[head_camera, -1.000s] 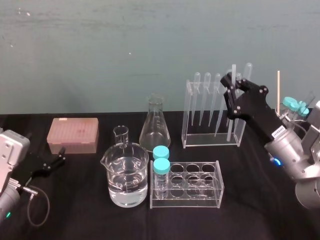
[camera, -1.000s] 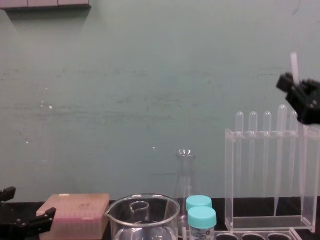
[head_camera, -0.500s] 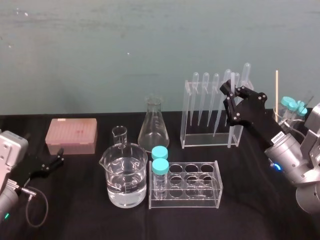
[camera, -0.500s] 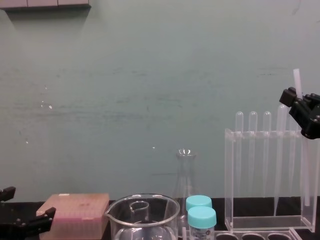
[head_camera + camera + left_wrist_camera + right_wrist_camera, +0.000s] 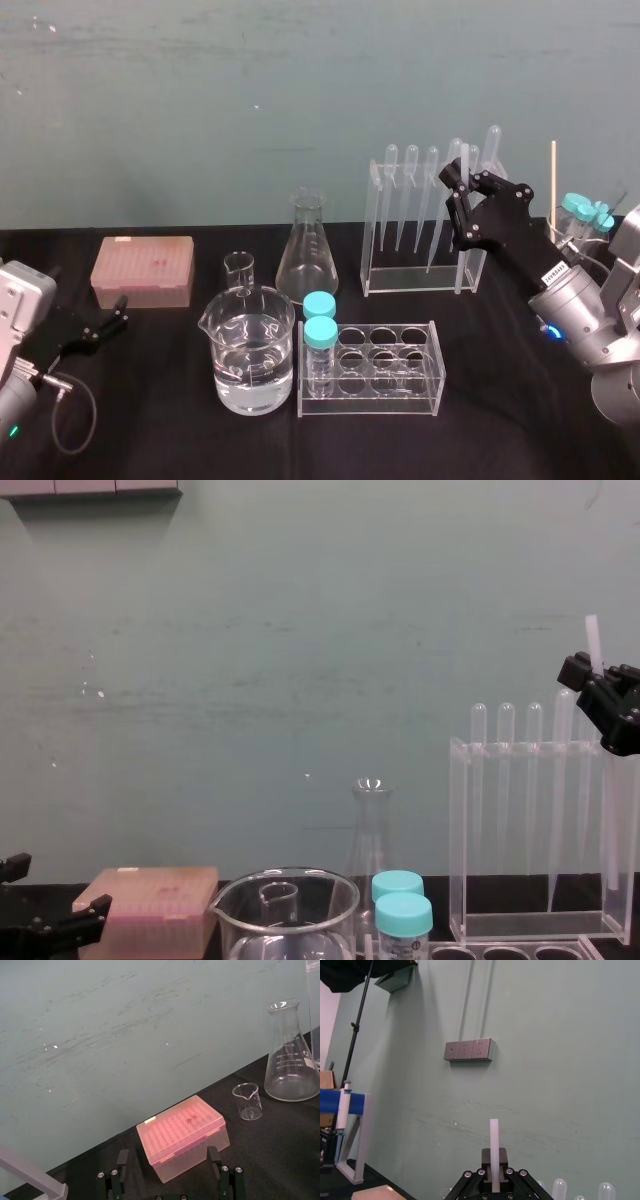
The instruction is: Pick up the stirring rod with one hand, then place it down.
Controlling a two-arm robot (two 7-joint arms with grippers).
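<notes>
stirring rod (image 5: pixel 493 1135) within right end effector (image 5: pixel 495 1156)

Right pincer (image 5: pixel 452 180), raised at the far right of the bench (image 5: pixel 500 410), clamps the stirring rod (image 5: pixel 493 1140); left pincer (image 5: pixel 115 318) sits spread near its left edge.

Black right gripper (image 5: pixel 458 186), silver arm (image 5: pixel 582 318), white label (image 5: pixel 553 268).

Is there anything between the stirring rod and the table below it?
Nothing visible. The right gripper holds the stirring rod upright, close beside the pipette rack's right end; contact unclear. The left gripper sits open far left.
</notes>
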